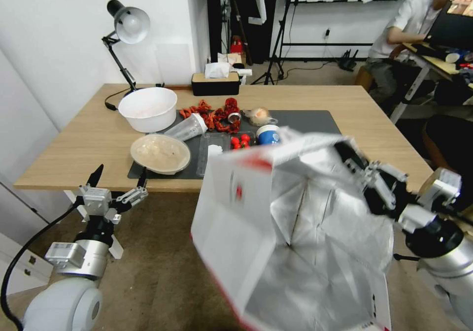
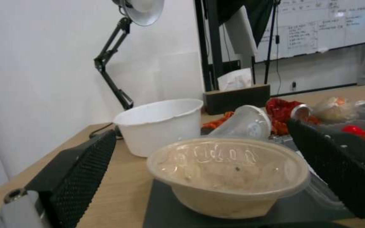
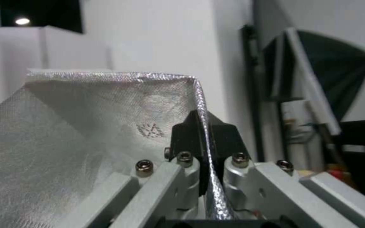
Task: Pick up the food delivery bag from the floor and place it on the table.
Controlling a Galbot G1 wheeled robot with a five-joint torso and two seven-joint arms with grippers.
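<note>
The right end effector (image 1: 351, 159) pinches the food delivery bag (image 1: 290, 222) by its foil rim, hanging below it before the surface (image 1: 98, 139); light, crushable, tear-prone; left end effector (image 1: 118, 178) gapes idle.

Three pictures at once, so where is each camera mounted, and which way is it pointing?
Head view: on the robot's head, looking forward and down at the table; both arms show, the right gripper holding up the food delivery bag, the left gripper open, low before the table edge.
Left wrist view: on the left arm, looking across the tabletop at the lidded bowl, between its own dark jaws.
Right wrist view: on the right arm, looking along its jaws clamped on the bag's foil rim.
Head and left wrist views share the lidded bowl, white bowl and lamp.
</note>
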